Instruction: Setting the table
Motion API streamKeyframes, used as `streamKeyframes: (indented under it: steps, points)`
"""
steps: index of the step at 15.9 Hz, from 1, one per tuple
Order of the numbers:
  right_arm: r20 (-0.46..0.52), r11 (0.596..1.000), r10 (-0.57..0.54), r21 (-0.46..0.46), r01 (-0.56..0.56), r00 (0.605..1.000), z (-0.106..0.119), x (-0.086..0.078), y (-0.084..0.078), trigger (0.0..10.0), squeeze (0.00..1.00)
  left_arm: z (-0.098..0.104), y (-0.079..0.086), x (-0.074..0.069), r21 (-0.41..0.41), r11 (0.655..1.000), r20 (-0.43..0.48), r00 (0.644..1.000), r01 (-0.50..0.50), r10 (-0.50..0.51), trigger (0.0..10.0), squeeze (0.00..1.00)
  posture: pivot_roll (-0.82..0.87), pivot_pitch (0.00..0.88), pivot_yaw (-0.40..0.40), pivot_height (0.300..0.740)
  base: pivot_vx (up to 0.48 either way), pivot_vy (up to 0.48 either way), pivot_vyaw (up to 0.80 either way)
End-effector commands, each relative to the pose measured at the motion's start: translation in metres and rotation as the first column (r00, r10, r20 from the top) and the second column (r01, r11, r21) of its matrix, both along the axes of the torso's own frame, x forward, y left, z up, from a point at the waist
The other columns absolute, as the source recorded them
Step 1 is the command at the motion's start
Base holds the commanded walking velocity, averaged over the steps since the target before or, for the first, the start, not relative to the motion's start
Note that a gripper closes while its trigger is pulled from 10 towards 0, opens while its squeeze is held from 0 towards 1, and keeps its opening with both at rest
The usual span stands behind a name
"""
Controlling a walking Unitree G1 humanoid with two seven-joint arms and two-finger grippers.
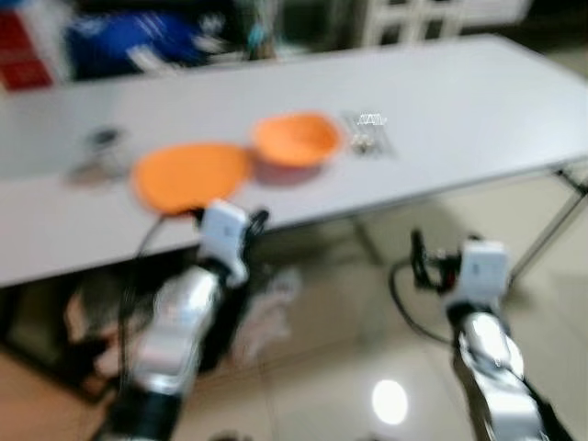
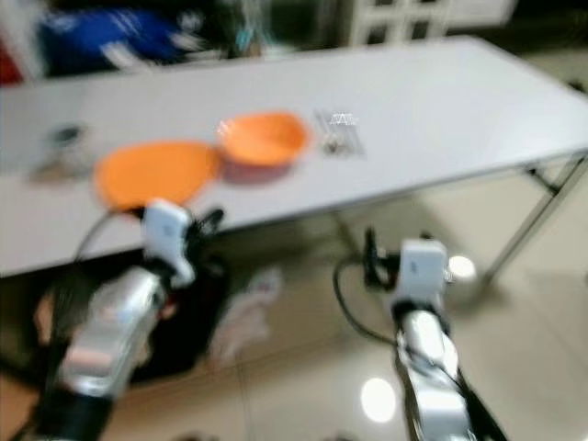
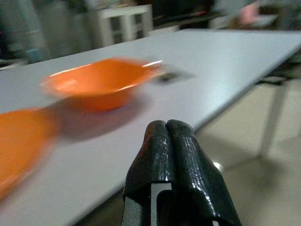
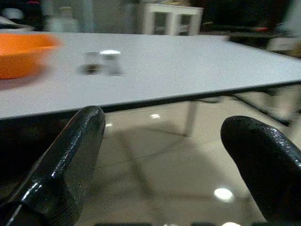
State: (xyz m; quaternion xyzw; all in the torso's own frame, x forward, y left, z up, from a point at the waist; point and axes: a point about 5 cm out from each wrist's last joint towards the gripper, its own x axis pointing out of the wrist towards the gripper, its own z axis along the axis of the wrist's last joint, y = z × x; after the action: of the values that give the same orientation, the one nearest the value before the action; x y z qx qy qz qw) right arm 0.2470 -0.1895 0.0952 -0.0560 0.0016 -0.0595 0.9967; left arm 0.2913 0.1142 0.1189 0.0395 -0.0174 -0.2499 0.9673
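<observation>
Left wrist view: left claw pressed closed before orange bowl; right claw gapes wide.

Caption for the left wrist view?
Shut left claw at the table edge, facing the orange bowl and plate.

head: down at table | wrists: level, near its edge
</observation>
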Motion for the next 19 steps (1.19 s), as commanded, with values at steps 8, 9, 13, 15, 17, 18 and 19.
streamKeyframes:
  steps: [8,9,13,15,17,18,19]
  points:
    - [0.020,1.000,-0.005,-0.006,0.005,1.000,0.001,0.001,0.003,10.0,0.00,0.003,0.005,0.020,0.080,0.997,0.005,1.000,-0.014,0.014,10.0,0.00,-0.03,0.000,0.063,0.718,0.112,-0.309,-0.49]
    - [0.017,1.000,-0.008,-0.006,0.008,1.000,0.001,0.001,0.003,10.0,0.00,0.004,0.004,0.021,0.078,0.997,0.008,1.000,-0.014,0.013,10.0,0.00,-0.03,0.000,0.064,0.718,0.000,0.000,-0.52]
    - [0.001,1.000,-0.011,-0.016,0.011,1.000,-0.001,-0.001,0.002,10.0,0.00,0.004,-0.003,0.020,0.076,0.997,0.016,1.000,0.019,-0.020,10.0,0.00,-0.04,0.000,0.064,0.718,0.426,0.000,-0.54]
    - [-0.001,1.000,-0.018,-0.011,0.018,1.000,-0.002,-0.001,0.000,10.0,0.00,0.005,-0.006,0.020,0.073,0.997,0.021,0.999,0.029,-0.031,10.0,0.00,-0.04,0.000,0.065,0.718,0.476,0.000,-0.56]
    - [-0.001,1.000,-0.018,-0.015,0.018,1.000,-0.002,-0.001,0.000,10.0,0.00,0.005,-0.007,0.020,0.074,0.997,0.025,0.999,0.036,-0.038,10.0,0.00,-0.05,0.000,0.065,0.718,0.480,0.000,-0.57]
    - [0.002,1.000,-0.021,-0.016,0.021,1.000,-0.001,-0.001,0.000,10.0,0.00,0.006,-0.006,0.021,0.068,0.997,0.022,0.999,0.034,-0.036,10.0,0.00,-0.04,0.000,0.065,0.718,0.480,0.000,-0.57]
    - [0.003,1.000,-0.022,-0.021,0.022,1.000,-0.001,-0.001,0.001,10.0,0.00,0.006,-0.006,0.021,0.066,0.997,0.021,0.999,0.032,-0.033,10.0,0.00,-0.04,0.000,0.065,0.718,0.480,0.000,-0.56]
